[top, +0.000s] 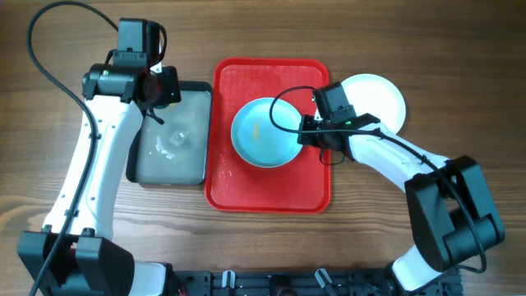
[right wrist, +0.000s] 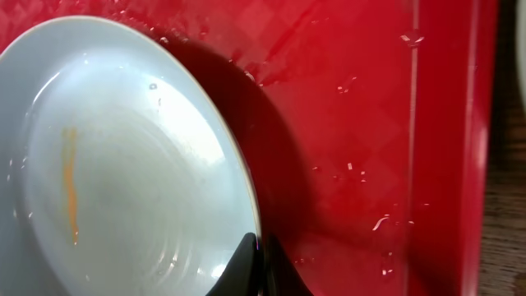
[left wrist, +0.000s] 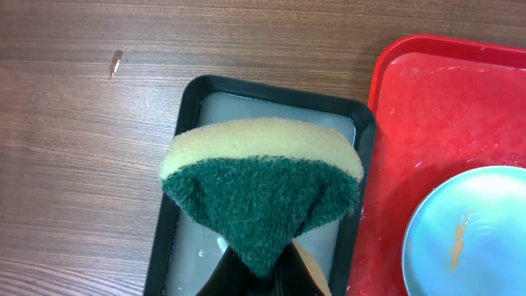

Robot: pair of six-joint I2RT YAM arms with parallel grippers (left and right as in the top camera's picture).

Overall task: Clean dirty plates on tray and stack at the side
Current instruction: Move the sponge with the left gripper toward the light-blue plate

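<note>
**A:** Where's the dirty one?

**B:** The pale blue plate (top: 265, 131) lies in the middle of the red tray (top: 271, 193), with an orange streak across it. The right hand (right wrist: 259, 247) is clamped on its right rim.

**A:** How will it handle?

**B:** I'd judge it to be light, stiff plastic, and it's wet, so slippery. The rim is the place to pinch. The left hand (left wrist: 261, 273) grips the soft sponge (left wrist: 263, 181) over the grey pan (left wrist: 246, 82), left of the tray. A white plate (top: 378, 99) rests on the worktop (top: 460, 66), right of the tray.

**A:** Any writing?

**B:** None I can read.
</note>
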